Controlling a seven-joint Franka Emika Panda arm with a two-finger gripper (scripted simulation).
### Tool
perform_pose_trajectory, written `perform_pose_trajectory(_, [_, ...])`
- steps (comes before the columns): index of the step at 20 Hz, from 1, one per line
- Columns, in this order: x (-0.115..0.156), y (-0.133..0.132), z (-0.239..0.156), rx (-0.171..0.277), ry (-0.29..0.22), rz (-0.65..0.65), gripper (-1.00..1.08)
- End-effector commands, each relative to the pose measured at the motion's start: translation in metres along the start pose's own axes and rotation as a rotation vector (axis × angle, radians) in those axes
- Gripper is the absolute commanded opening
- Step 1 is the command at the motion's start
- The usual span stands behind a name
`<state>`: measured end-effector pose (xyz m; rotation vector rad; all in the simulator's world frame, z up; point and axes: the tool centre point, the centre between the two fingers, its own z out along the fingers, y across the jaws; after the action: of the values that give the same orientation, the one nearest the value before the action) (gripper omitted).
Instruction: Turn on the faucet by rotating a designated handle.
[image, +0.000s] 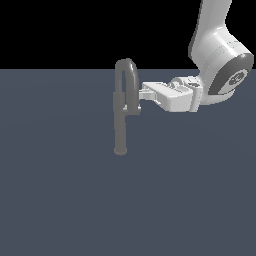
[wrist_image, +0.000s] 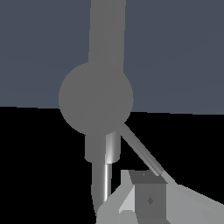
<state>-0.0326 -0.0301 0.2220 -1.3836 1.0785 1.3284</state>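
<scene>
- The faucet (image: 121, 125) stands upright on the dark blue-grey worktop (image: 60, 200), its flared base resting on the surface and its inverted-U arch rising to the line where the worktop meets the black background.
- The handle (image: 134, 108) is a short pale bar projecting from the pipe about midway up, on the exterior view's right side of the faucet.
- The white robot arm (image: 215, 55) descends from the upper right of the exterior view and extends nearly horizontally toward the pipe.
- The gripper (image: 143, 95) sits just beside the handle, slightly above it; whether it touches the bar cannot be told from either view.
- Gripper state: one finger (wrist_image: 148, 199) shows in the wrist view, but the gap between the fingers is not visible, so open or closed cannot be told.
- In the wrist view the faucet (wrist_image: 107, 39) fills the middle, with a thin rod (wrist_image: 140, 151), apparently the handle, running diagonally toward the finger.
- Step in hand, as judged: the final approach to the handle, or first contact with it; no turning can be confirmed.
- Next move, as judged: secure firm contact on the bar near its free end, then sweep it around the pipe's axis without sliding off.
</scene>
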Motion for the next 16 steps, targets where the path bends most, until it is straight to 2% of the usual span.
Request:
perform_pose_trajectory(1, [0.021,0.015,0.000,0.002,-0.008,0.029,-1.00])
perform_pose_trajectory(4, [0.031,0.023,0.000,0.002,-0.010,0.036,-1.00])
perform_pose_trajectory(5, [0.008,0.010,0.000,-0.004,-0.001,-0.006,-1.00])
perform_pose_trajectory(12, [0.059,0.027,0.000,0.002,-0.010,0.036,-1.00])
perform_pose_trajectory(13, [0.059,0.027,0.000,0.002,-0.010,0.036,-1.00])
perform_pose_trajectory(14, [0.029,0.016,0.000,-0.009,-0.005,-0.012,-1.00])
perform_pose_trajectory(16, [0.042,0.016,0.000,-0.006,-0.006,-0.001,-1.00])
